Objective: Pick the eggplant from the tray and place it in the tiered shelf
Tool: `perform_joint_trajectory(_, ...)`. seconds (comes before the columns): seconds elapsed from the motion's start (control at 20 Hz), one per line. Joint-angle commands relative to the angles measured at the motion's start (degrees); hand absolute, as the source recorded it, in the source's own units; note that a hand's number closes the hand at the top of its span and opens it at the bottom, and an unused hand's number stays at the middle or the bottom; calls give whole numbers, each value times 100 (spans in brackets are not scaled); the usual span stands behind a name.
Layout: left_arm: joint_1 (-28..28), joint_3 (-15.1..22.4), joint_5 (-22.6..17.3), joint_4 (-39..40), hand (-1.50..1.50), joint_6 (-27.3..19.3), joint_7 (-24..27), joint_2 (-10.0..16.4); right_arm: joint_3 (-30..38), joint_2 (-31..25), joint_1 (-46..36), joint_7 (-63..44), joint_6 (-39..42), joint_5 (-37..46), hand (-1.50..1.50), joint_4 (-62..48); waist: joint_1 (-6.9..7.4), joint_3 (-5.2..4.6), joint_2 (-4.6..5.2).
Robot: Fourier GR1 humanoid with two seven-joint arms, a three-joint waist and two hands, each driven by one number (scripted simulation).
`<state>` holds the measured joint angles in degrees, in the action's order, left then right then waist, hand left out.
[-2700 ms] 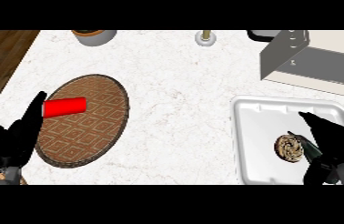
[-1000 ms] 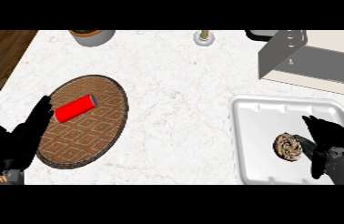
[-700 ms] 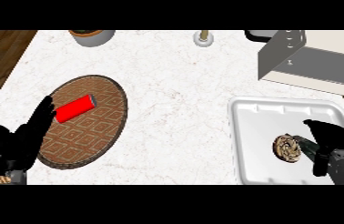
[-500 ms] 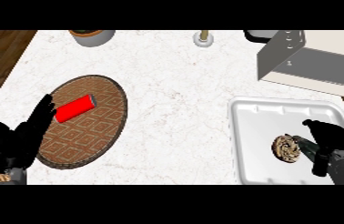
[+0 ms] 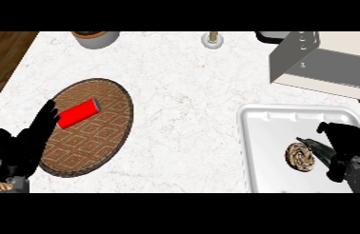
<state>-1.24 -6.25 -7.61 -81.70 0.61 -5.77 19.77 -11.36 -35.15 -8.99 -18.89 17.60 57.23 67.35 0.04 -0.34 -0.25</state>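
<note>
At the far left, the left hand [image 5: 25, 150] is coming in from the lower edge with its fingers straight and spread, holding nothing. Its fingertips are reaching over the left rim of a round woven mat [image 5: 98, 145] that is lying flat on the white marble counter [image 5: 183, 104]. A red cylinder [image 5: 77, 114] is lying on its side on the upper left part of the mat, tilted up to the right. Its lower end is sitting just beside the fingertips, apparently apart from them.

Above the mat, at the counter's far edge, a grey pot [image 5: 95, 38] is standing, cut off by the view's top. Further right along that edge a small pale bottle-like object [image 5: 210, 39] is standing upright.

Right of centre, a white tray [image 5: 267, 133] is occupying the lower right of the counter. A round brown disc with a swirled pattern [image 5: 301, 157] is lying in it. The eggplant [image 5: 315, 150], dark and long, is lying in the tray too, slanting down to the right along the disc's right side and touching or overlapping it.

The right hand [image 5: 343, 145] is lying against the eggplant's right end, over the tray's right side. Whether it is gripping the eggplant or merely resting against it, I cannot tell.

Above the tray, well apart from the eggplant, the grey tiered shelf [image 5: 313, 64] is standing at the top right corner.
</note>
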Motion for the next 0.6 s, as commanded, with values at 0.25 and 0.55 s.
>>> perform_joint_trajectory(0.25,61,-107,-39,76,0,51,17,33,398,427,-353,2083,-1839,-753,150,848,-48,58,14)
perform_joint_trajectory(0.55,-360,-254,-147,-198,0,193,115,71,1269,29,506,2965,-2003,-1691,150,1737,-87,35,-9)
